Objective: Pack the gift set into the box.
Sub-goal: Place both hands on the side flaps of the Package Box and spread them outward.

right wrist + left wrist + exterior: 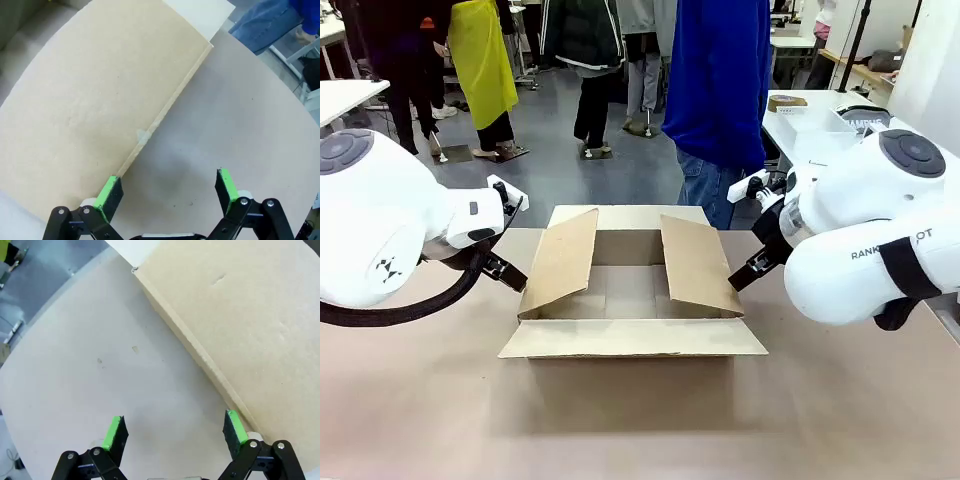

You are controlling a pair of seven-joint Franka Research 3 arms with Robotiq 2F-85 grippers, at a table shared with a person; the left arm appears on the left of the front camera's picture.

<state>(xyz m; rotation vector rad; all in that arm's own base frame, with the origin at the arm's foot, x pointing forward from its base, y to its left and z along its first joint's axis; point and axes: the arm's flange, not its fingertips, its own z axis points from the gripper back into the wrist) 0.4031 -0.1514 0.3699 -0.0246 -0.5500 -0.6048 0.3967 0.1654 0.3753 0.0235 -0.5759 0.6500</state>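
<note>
Looking like a robotics lab in an open hall. Flanking a broad tan-covered table (640, 430) with 2 machines: a bulky white jointed left robot arm (380, 215) and a matching right robot arm (865, 235). Stretching back over smooth grey flooring (560, 165), lining up plain white worktables (345, 95). Hosting standing people, 1 person in a long blue coat (720, 70), 1 person in a yellow garment (480, 55).

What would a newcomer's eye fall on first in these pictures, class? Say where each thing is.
The brown cardboard box sits open in the middle of the table, its side flaps raised. The left claw and the right claw are both open, one at each side of it. A person in a blue top stands at the far edge.
</note>
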